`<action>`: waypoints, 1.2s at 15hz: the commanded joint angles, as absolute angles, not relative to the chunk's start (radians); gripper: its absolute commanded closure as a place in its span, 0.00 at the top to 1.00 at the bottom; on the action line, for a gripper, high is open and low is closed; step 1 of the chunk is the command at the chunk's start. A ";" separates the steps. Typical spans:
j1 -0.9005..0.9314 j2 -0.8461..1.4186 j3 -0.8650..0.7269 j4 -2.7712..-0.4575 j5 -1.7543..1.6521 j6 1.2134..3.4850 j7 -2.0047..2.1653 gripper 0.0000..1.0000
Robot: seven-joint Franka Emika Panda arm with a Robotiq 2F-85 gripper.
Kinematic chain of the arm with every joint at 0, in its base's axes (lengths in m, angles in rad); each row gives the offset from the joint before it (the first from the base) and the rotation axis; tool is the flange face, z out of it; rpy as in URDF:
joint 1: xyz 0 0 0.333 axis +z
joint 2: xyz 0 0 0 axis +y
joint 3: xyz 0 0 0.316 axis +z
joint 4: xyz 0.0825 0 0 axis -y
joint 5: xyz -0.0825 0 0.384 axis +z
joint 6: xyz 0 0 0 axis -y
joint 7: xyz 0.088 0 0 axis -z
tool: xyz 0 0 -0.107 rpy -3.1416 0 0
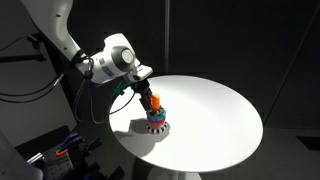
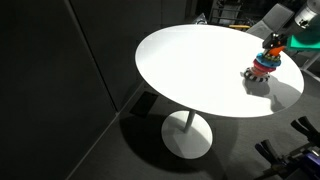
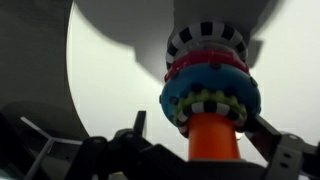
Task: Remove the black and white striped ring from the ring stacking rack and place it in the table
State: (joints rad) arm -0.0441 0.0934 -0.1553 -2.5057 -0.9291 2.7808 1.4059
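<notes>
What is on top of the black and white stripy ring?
Stacked on the black and white striped ring are a red ring, a blue ring, a small green ring and the orange peg top. The peg's lower part is hidden inside the rings.

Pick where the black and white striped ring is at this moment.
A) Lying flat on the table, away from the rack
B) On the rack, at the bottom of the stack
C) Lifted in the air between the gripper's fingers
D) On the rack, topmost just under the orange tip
B: in an exterior view the black and white striped ring sits lowest on the ring stacking rack, beneath the other coloured rings.
</notes>
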 commanded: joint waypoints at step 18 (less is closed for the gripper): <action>-0.050 0.134 -0.221 -2.495 -1.048 2.907 1.550 0.45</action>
State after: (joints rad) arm -0.0444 0.1204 -0.2085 -2.5036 -1.0202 2.8859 1.5220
